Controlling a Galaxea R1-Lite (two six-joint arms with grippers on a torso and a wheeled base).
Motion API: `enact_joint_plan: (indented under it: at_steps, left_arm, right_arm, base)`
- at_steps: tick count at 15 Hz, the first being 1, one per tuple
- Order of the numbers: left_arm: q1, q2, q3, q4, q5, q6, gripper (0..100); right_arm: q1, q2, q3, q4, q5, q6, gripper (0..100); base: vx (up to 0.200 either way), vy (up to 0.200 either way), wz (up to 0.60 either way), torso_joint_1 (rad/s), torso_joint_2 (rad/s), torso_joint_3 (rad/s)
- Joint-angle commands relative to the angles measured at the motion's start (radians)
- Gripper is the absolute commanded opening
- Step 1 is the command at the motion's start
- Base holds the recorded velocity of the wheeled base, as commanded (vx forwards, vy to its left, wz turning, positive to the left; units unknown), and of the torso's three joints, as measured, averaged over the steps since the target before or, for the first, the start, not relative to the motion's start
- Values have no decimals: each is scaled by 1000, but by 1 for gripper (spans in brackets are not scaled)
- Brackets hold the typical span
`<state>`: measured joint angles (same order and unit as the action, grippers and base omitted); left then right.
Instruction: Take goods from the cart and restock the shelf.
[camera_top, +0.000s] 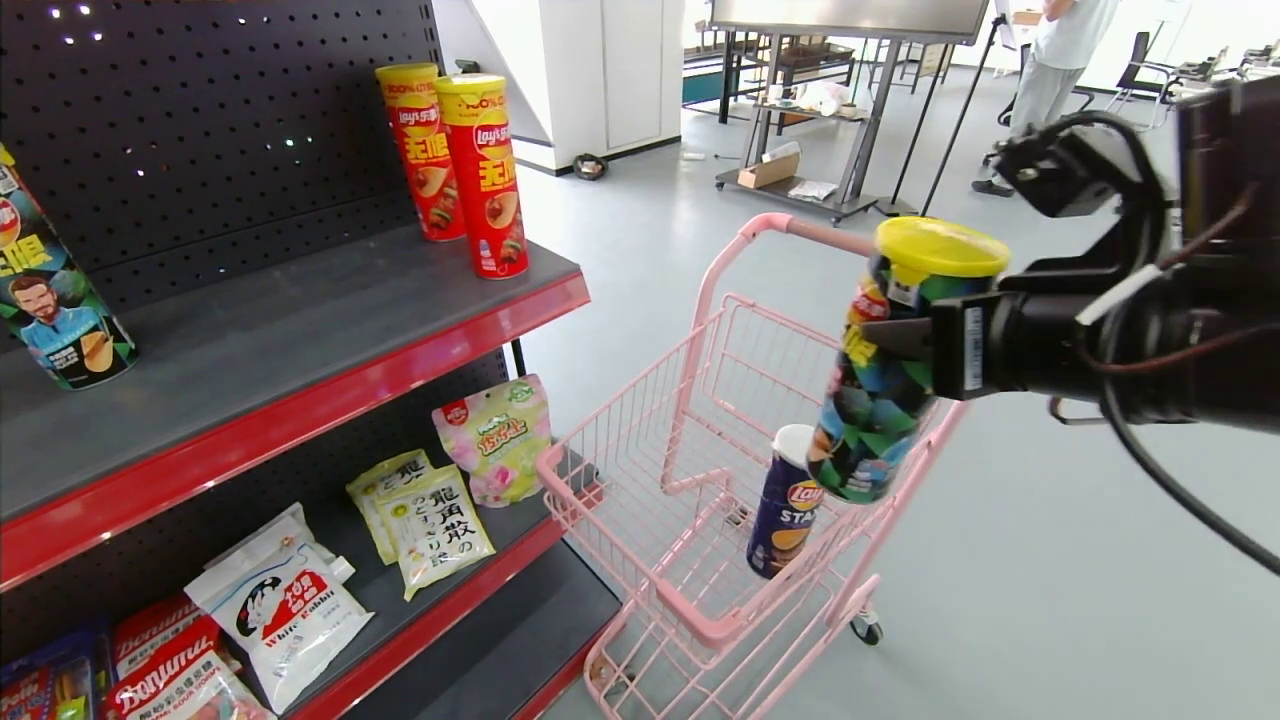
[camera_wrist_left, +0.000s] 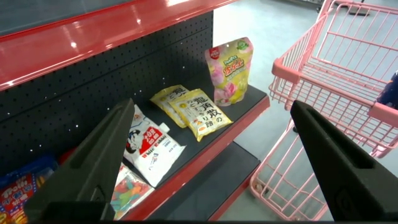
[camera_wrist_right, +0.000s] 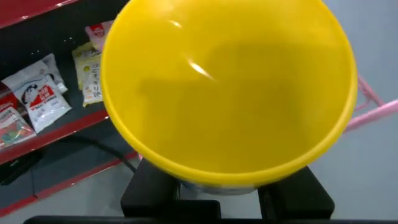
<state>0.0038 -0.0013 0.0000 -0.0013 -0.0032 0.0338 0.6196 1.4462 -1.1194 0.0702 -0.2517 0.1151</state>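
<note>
Right gripper (camera_top: 905, 345) clamped on upper body of tall green-blue patterned cardboard chip can with yellow plastic lid (camera_top: 872, 420), tilted, right of centre, above cart. Likely light, stiff, slick, crushable; grip mid-body, moderate squeeze. Below it, pink wire cart (camera_top: 640, 470) holds one dark-blue chip can (camera_top: 785, 515). Idle left gripper (camera_wrist_left: 212, 112) fingers apart.

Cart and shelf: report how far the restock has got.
Looks done: two red cans and a dark can stand on the top shelf. In hand: the right end effector is shut on a yellow-lidded can, held up at the cart. Left to do: shelving that can, then the blue can standing in the cart. The left end effector is open and empty.
</note>
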Motion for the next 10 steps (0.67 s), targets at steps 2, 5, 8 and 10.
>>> enact_joint_plan:
  at_steps: [2, 5, 8, 10]
  left_arm:
    - [1, 1, 0, 0, -1, 0, 100]
    - [1, 1, 0, 0, -1, 0, 100]
    - [1, 1, 0, 0, -1, 0, 100]
    - [1, 1, 0, 0, -1, 0, 100]
  right_arm:
    - [-61, -357, 188, 135, -50, -71, 0]
    - [-155, -593, 319, 255, -50, -152, 0]
    - [-261, -744, 426, 312, -46, -163, 0]
    - [-305, -802, 461, 313, -44, -169, 0]
  base:
    - [0, 0, 0, 0, 0, 0]
    - [0, 0, 0, 0, 0, 0]
    - [0, 0, 0, 0, 0, 0]
    - [0, 0, 0, 11, -21, -25]
